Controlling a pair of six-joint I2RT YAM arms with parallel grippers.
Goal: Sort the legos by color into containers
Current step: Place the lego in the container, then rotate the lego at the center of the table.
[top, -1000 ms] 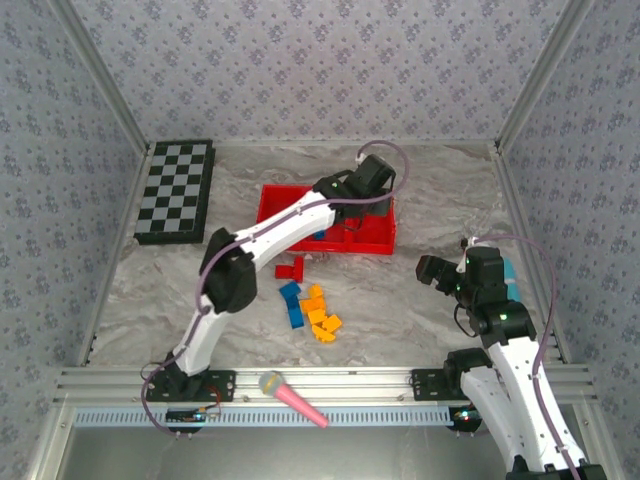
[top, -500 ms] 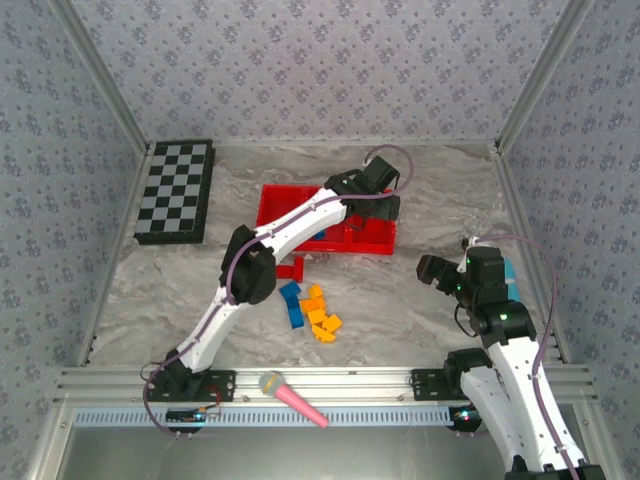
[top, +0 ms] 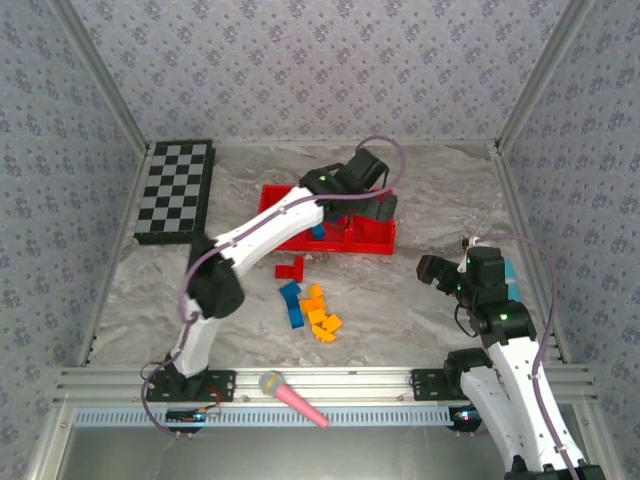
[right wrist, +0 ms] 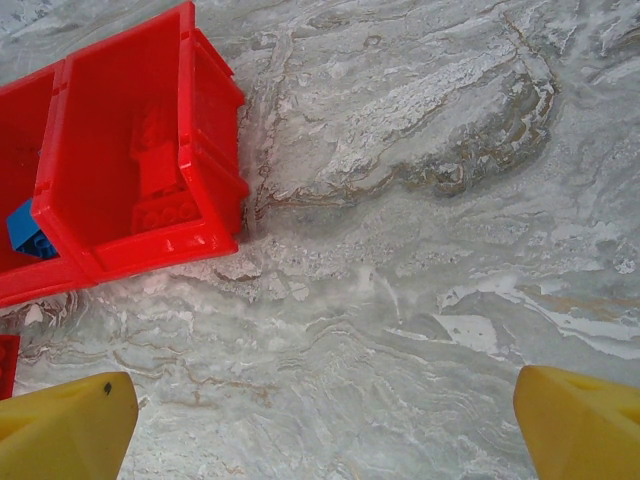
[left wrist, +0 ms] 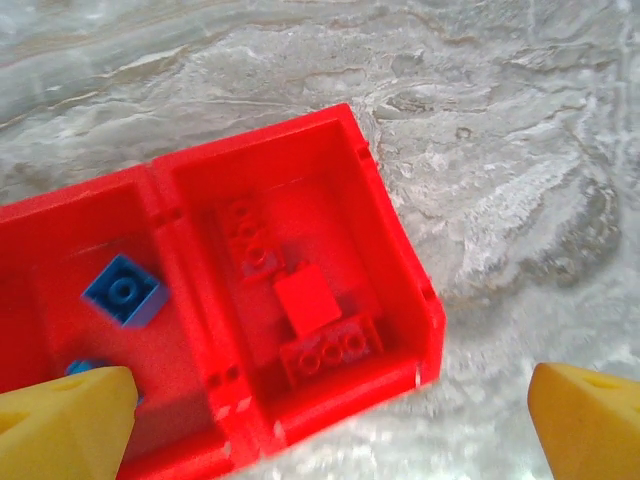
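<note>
Red legos (left wrist: 308,302) lie in tray (left wrist: 402,243) end compartment.

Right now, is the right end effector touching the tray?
Apart. The top view shows a strip of bare table between the right end effector and the tray's right wall.

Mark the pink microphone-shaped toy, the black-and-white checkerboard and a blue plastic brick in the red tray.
Pink microphone-shaped toy (top: 296,401): top external view, handle.
Black-and-white checkerboard (top: 176,190): top external view, board centre.
Blue plastic brick (left wrist: 123,290): left wrist view, studded top.
</note>
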